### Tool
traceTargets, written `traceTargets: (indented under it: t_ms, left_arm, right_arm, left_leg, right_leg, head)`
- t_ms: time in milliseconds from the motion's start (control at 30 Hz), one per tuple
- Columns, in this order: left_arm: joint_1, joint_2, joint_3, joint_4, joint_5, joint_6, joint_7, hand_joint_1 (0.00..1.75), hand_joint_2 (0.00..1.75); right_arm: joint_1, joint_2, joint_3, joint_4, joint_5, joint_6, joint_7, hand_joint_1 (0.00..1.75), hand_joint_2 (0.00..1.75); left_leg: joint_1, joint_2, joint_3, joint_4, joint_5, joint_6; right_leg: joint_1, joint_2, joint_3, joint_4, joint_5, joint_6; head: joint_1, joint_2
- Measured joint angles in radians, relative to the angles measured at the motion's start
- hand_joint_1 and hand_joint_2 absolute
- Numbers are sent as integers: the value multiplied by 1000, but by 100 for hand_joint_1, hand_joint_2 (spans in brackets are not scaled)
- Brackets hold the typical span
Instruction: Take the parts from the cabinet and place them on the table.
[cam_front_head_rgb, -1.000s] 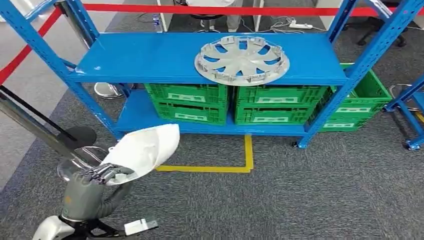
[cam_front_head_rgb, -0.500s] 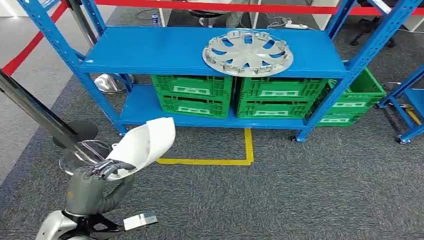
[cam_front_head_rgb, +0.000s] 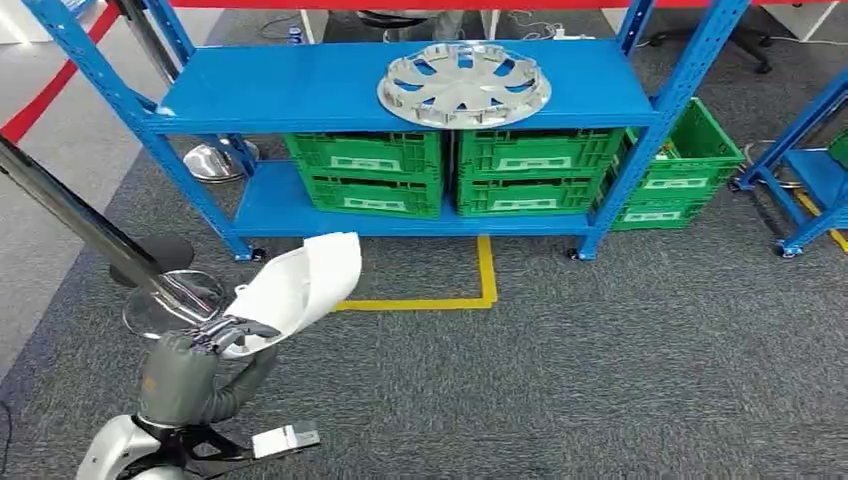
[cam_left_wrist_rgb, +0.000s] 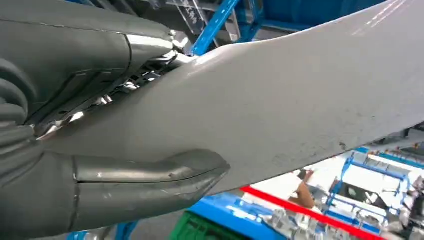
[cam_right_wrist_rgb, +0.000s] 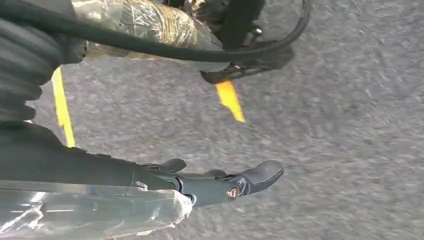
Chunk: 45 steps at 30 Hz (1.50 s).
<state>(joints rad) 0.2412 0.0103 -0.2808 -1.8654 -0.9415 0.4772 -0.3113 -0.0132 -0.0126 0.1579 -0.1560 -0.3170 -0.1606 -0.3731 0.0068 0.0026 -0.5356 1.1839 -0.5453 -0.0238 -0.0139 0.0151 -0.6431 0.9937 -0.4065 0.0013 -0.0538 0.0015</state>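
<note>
My left hand (cam_front_head_rgb: 213, 338) grips a curved white part (cam_front_head_rgb: 300, 285) by its lower edge, low on the left of the head view, over the grey carpet in front of the blue cabinet (cam_front_head_rgb: 300, 90). In the left wrist view the thumb and fingers of the left hand (cam_left_wrist_rgb: 105, 130) clamp the white part (cam_left_wrist_rgb: 300, 95). A silver wheel cover (cam_front_head_rgb: 463, 83) lies on the cabinet's upper shelf. My right hand (cam_right_wrist_rgb: 220, 182) hangs over the carpet, fingers stretched out and holding nothing.
Green crates (cam_front_head_rgb: 365, 175) fill the lower shelf and another green crate (cam_front_head_rgb: 690, 165) stands behind the right post. A chrome stanchion base (cam_front_head_rgb: 165, 300) and red barrier tape (cam_front_head_rgb: 40, 95) are at the left. Yellow floor tape (cam_front_head_rgb: 485, 290) marks the carpet. A second blue rack (cam_front_head_rgb: 810, 170) stands at the right.
The whole picture has shifted, so the camera moved: the cabinet now sits higher and further left in view. My left hand keeps its hold on the white part.
</note>
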Motion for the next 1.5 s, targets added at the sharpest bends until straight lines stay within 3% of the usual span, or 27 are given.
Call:
traceTargets:
  t_ms: [33, 67, 100, 200, 233, 300, 367, 400, 433, 500, 533, 567, 600, 633, 733, 800, 867, 900, 967, 1000, 1067, 1100, 1233, 1300, 1400, 1433, 1500]
  left_arm:
    - [-4, -2, 0, 0, 0, -2, 0, 175, 175]
    - [-6, -3, 0, 0, 0, -3, 0, 175, 175]
    - [-8, -5, 0, 0, 0, -3, 0, 175, 175]
    - [-12, -6, -1, 2, 2, -10, 0, 175, 175]
    - [-15, -7, 0, 2, 3, -11, 0, 175, 175]
    - [-17, -11, -2, 3, 3, -14, 0, 175, 175]
    - [-17, -13, -2, 5, 3, -15, 0, 175, 175]
    - [-17, -13, -2, 5, 3, -16, 0, 175, 175]
    - [-17, -13, -2, 6, 3, -17, 0, 175, 175]
    - [-18, -15, -2, 6, 8, -20, 0, 175, 175]
    - [-19, -16, -2, 6, 9, -20, 0, 175, 175]
    - [-20, -16, -2, 6, 10, -21, 0, 175, 175]
    - [-22, -17, -1, 6, 13, -23, -3, 175, 175]
    - [-23, -17, 0, 6, 16, -26, -6, 175, 175]
    - [-24, -17, -2, 6, 25, -38, -8, 175, 175]
    - [-23, -17, -3, 7, 38, -44, -10, 175, 175]
    - [-23, -16, -3, 9, 43, -51, -11, 175, 175]
    - [-23, -16, -3, 10, 48, -54, -12, 175, 175]
    - [-23, -15, -4, 13, 66, -65, -18, 175, 175]
    - [-23, -15, -4, 13, 74, -72, -21, 175, 175]
    - [-24, -15, -3, 13, 90, -78, -25, 175, 175]
    - [-23, -15, -3, 14, 104, -82, -27, 175, 175]
    - [-26, -18, -3, 21, 137, -94, -39, 175, 175]
    - [-29, -21, -1, 24, 147, -97, -40, 175, 175]
    - [-25, -22, 2, 32, 149, -102, -40, 175, 175]
    - [-25, -23, 2, 35, 154, -104, -40, 175, 175]
    - [-25, -23, 3, 40, 166, -111, -40, 175, 175]
  right_arm:
    - [-2, 0, 0, 0, 0, 0, 1, 0, 175]
    - [-4, 2, -1, 0, -1, 0, 2, 0, 175]
    - [-5, 2, -1, 0, -1, 0, 3, 0, 175]
    - [2, 2, -7, 0, -7, 0, 8, 0, 175]
    - [6, 0, -9, 2, -8, 0, 8, 0, 175]
    - [7, 1, -10, 2, -8, 0, 11, 0, 175]
    - [7, 2, -10, 2, -8, 0, 11, 0, 175]
    - [5, 2, -11, 2, -8, 0, 11, 0, 175]
    - [4, 2, -14, 2, -9, 0, 11, 0, 175]
    - [4, 2, -15, 2, -9, 0, 11, 0, 175]
    - [3, 2, -16, 1, -9, 0, 11, 0, 175]
    - [0, 2, -16, -1, -9, 0, 11, 0, 175]
    - [-6, 2, -16, -3, -9, 0, 10, 0, 175]
    - [-9, 2, -16, -3, -9, 0, 10, 0, 175]
    - [1, 2, -16, -3, -9, 0, 11, 0, 175]
    - [6, 2, -16, -2, -9, 0, 11, 0, 175]
    - [3, 1, -17, -2, -9, -1, 10, 0, 175]
    - [3, 1, -17, -2, -10, -1, 10, 0, 175]
    - [5, 1, -17, -2, -9, 0, 10, 0, 175]
    - [6, 1, -17, -2, -9, 0, 8, 0, 175]
    - [6, 3, -17, -2, -5, 2, -1, 0, 175]
    - [3, 12, -17, -2, 0, 3, -7, 0, 175]
    - [9, 9, -17, -2, 3, -1, -11, 0, 175]
    - [12, 10, -17, -2, 3, -2, -12, 0, 175]
    - [6, 12, -16, -2, 3, -2, -12, 0, 175]
    - [7, 12, -16, -2, 3, -2, -12, 0, 175]
    - [10, 12, -16, -2, 4, -3, -12, 0, 175]
  left_leg:
    - [0, -24, 69, -97, 12, 9]
    - [-3, -59, 137, -194, -21, 19]
    - [0, -60, 166, -260, -39, 21]
    - [-10, -40, 142, -243, -11, 31]
    - [1, -19, 128, -250, 6, 43]
    - [-2, 1, 100, -249, 31, 59]
    - [-4, 23, 65, -247, 58, 58]
    - [-4, 36, 45, -245, 72, 57]
    - [-3, 50, 23, -240, 86, 54]
    - [-2, 73, -20, -224, 105, 46]
    - [-1, 82, -37, -213, 109, 40]
    - [-5, 90, -47, -201, 113, 33]
    - [-7, 100, -57, -186, 115, 28]
    - [-8, 111, -64, -178, 126, 19]
    - [2, 123, -72, -179, 137, 1]
    - [7, 32, -91, -113, 42, -9]
    - [6, 7, -140, 53, -61, -9]
    - [5, 6, -153, 112, -80, -5]
    - [0, 4, -116, 90, -43, 7]
    - [-3, 0, -68, 14, -3, 18]
    - [-12, -49, 28, -148, 50, 48]
    - [-9, -74, 52, -187, 37, 61]
    - [-6, -40, 45, -224, 55, 54]
    - [-3, -19, 38, -230, 66, 60]
    - [-4, 24, 19, -226, 77, 57]
    - [-2, 37, 14, -225, 79, 54]
    - [1, 61, 8, -221, 82, 48]
  right_leg:
    - [0, 10, -14, 1, 15, 4]
    - [3, 17, -24, 2, 27, 9]
    - [5, 25, -30, 2, 41, 14]
    - [1, 53, -33, -25, 91, 32]
    - [-3, 42, -39, -20, 72, 33]
    - [-4, 0, -74, 75, -72, 40]
    - [-7, -7, -104, 236, -176, 50]
    - [-8, -7, -108, 305, -178, 55]
    - [-9, -8, -98, 341, -139, 59]
    - [-14, -19, -21, 294, -45, 65]
    - [-17, -38, 48, 219, -44, 67]
    - [-18, -74, 134, 115, -90, 69]
    - [-11, -84, 213, -4, -143, 67]
    - [-10, -77, 202, -27, -164, 48]
    - [-6, -52, 176, -19, -145, 16]
    - [-6, -42, 157, -18, -126, -1]
    - [1, -19, 138, -16, -104, -8]
    - [5, -6, 124, -15, -93, -10]
    - [13, 20, 102, -9, -77, -12]
    - [17, 33, 95, -8, -71, -12]
    - [18, 56, 87, -6, -62, -13]
    - [25, 66, 78, -5, -56, -7]
    - [18, 101, 49, -4, -33, 18]
    - [15, 25, 14, 62, -94, 23]
    - [2, -7, -81, 295, -204, 46]
    - [-2, -9, -82, 312, -203, 52]
    - [-11, -20, -7, 206, -148, 61]
  head:
    - [-1, 0]
    - [0, 0]
    - [2, 0]
    - [-1, 0]
    - [-3, 0]
    - [8, 0]
    - [8, 0]
    - [9, 0]
    - [9, 0]
    - [9, 0]
    - [9, 0]
    - [9, 0]
    - [9, 0]
    - [9, 0]
    - [10, 0]
    - [8, 0]
    - [6, 0]
    - [6, 0]
    - [6, 0]
    - [7, 0]
    - [8, 0]
    - [15, 0]
    - [12, 0]
    - [21, 0]
    - [27, 0]
    - [27, 0]
    - [27, 0]
